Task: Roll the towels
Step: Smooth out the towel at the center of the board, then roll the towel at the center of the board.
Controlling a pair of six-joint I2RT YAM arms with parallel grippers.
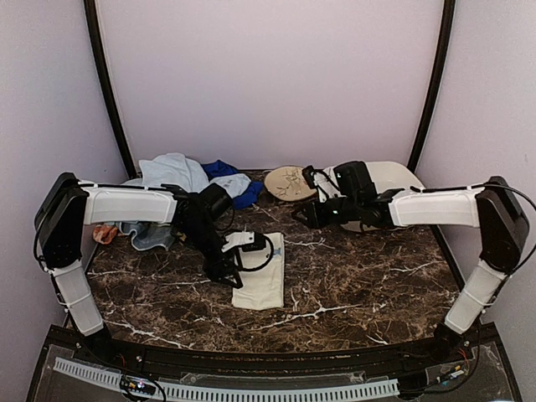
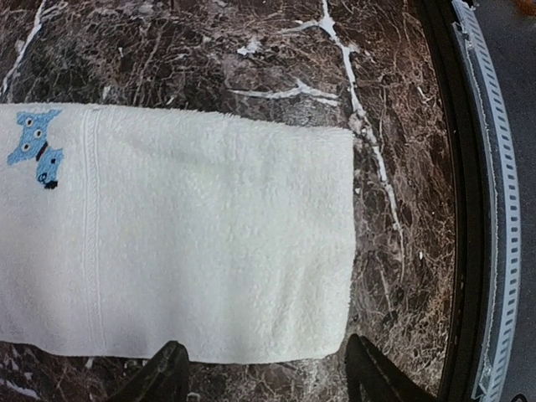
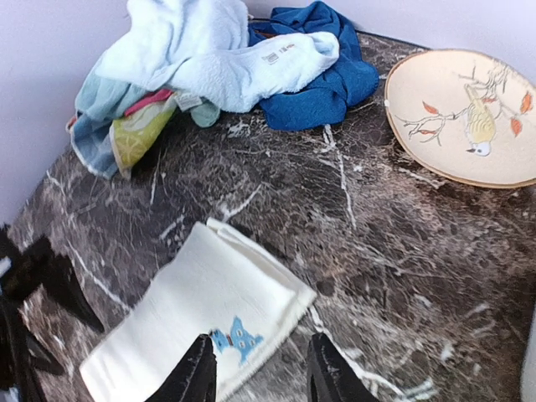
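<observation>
The cream towel (image 1: 264, 272) lies flat at mid-table, folded into a strip running near to far. I judge the rolling not yet begun. My left gripper (image 2: 268, 377) hangs at its near left corner, fingers apart and empty. My right gripper (image 3: 260, 373) hovers by the far end, fingers also apart and empty.

Next I'd pinch the near end and turn it over squarely. The table (image 1: 360, 285) is bare to the near right. The pile (image 1: 180, 172) and plate (image 1: 289, 182) sit close together on the far side.

The left arm (image 1: 126, 203) stretches from nine o'clock toward the centre, wrist bent down toward five o'clock. The left gripper (image 1: 228, 270) has its jaws spread wide and empty. The right arm (image 1: 435, 206) reaches toward nine o'clock, and the right gripper (image 1: 303, 214) is parted, holding nothing.
</observation>
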